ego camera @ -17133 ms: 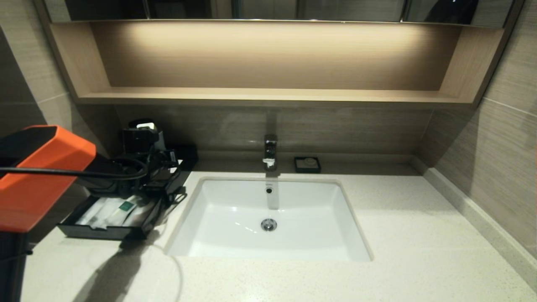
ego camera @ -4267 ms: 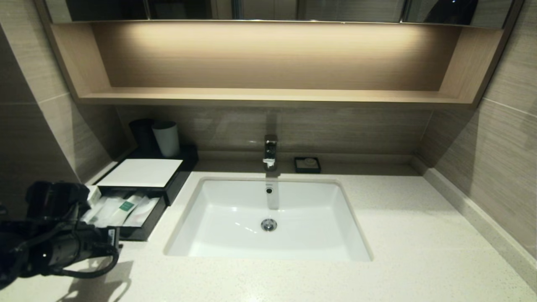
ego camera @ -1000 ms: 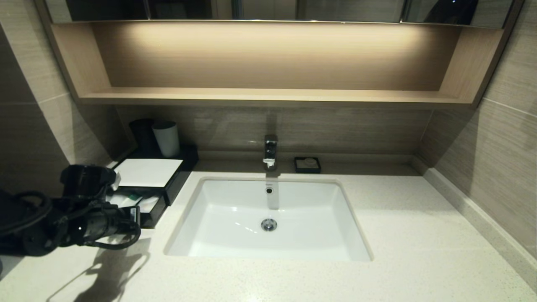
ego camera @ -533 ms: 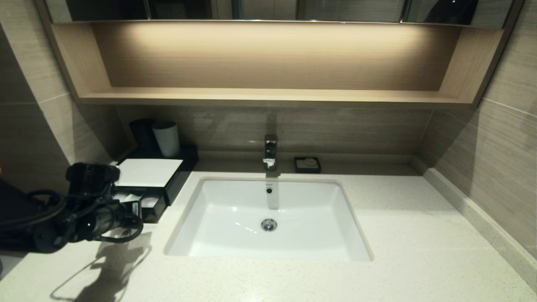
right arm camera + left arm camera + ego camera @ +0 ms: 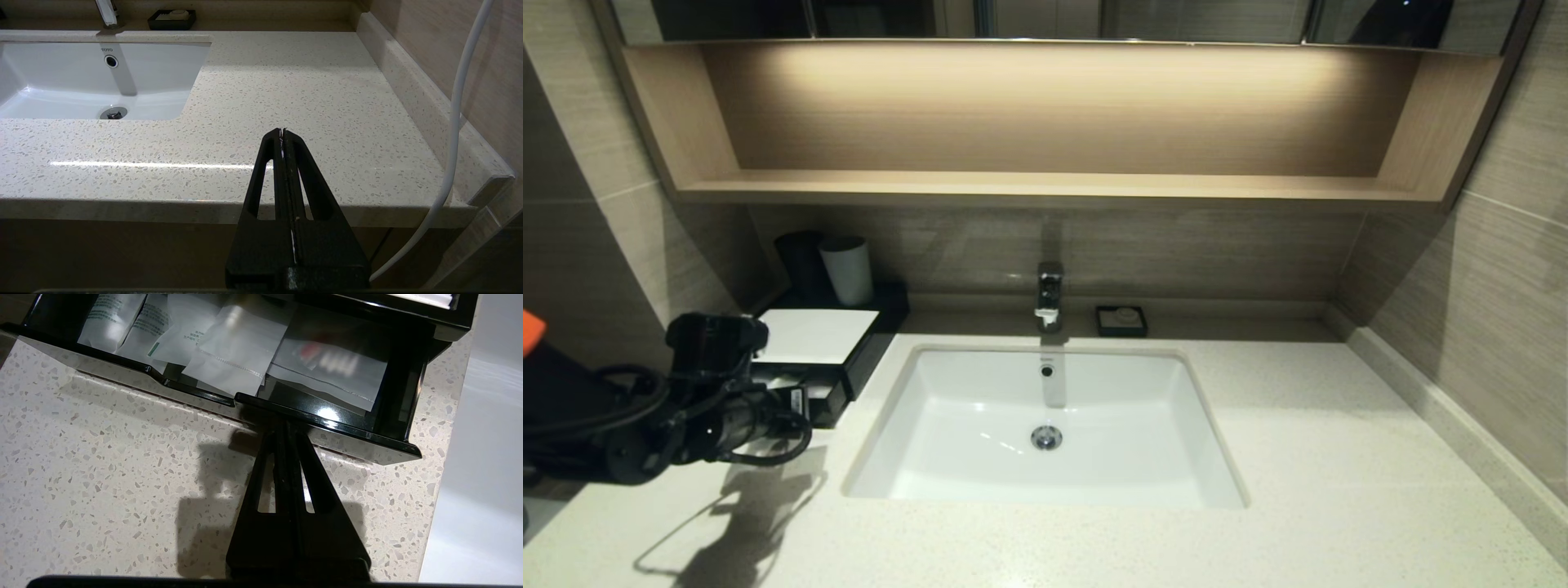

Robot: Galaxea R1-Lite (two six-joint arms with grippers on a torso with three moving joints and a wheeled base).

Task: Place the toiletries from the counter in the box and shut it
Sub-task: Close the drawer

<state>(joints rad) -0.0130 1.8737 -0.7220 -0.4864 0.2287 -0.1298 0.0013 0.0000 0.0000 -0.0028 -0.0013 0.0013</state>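
Two slim black fingers of the left gripper (image 5: 286, 426) pressed together against the glossy black drawer (image 5: 327, 428) front.

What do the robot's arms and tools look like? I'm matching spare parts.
The left arm is black with looped black cables and an orange shell section. The left tool and right tool are matte black tapering wedges, each finger with a slot cut through. A white cable runs beside the right one.
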